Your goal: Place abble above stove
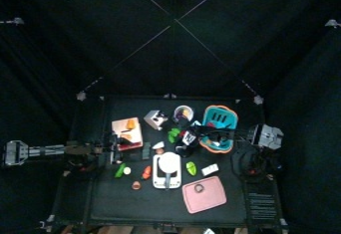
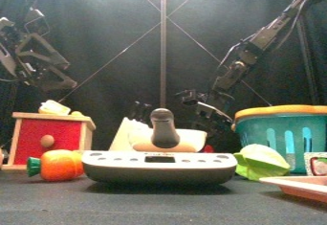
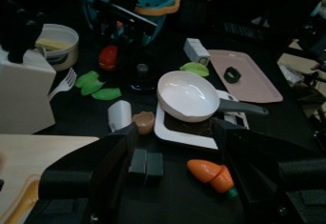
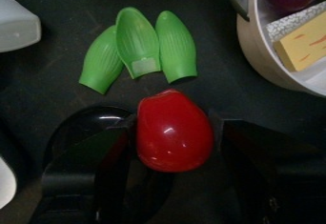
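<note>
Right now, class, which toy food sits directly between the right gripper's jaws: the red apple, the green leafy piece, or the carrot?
The red apple: it lies between the right gripper jaws, while the green leafy piece lies beyond them and the carrot sits near the left arm.

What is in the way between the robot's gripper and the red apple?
Nothing that I can see. In the right wrist view the red apple sits right at the right gripper, with no other thing between them. The green leafy toy lies just past the apple, so it does not block the gripper.

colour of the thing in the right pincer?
Red: a glossy red apple between the right pincer's jaws. Shows best in the right wrist view.
</note>
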